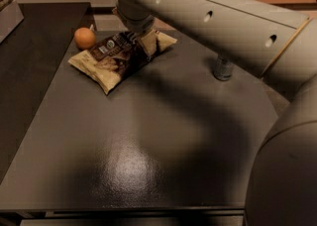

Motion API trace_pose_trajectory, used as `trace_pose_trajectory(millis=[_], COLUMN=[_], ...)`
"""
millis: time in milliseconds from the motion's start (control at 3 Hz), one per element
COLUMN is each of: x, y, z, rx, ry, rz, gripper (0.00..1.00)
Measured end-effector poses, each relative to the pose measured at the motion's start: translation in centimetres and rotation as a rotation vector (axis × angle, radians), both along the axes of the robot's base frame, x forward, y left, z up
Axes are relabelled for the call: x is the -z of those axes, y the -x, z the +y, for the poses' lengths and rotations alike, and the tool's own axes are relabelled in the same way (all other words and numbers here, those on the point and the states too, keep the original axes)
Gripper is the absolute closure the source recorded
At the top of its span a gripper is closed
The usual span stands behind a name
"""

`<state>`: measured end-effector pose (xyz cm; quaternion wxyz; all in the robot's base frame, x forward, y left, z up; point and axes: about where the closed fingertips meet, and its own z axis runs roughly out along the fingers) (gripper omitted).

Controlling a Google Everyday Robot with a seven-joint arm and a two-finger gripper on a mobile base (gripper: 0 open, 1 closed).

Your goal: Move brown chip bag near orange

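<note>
Jaws over brown chip bag

Brown-cream chip bag; orange fruit; beige hand over bag.

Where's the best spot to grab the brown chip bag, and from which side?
Probably the cream far-right end of the brown chip bag, from above: it lies flat, and that end is clear of the orange. The claw is at its far edge, near that end.
</note>
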<state>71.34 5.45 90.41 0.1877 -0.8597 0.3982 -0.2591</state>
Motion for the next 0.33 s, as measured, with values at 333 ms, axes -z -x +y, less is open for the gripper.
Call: trace_pose_trajectory(millis=[333], x=[0.00], y=[0.00], z=[0.00], rx=[0.000], ry=[0.000], rz=[0.000], gripper=[0.00])
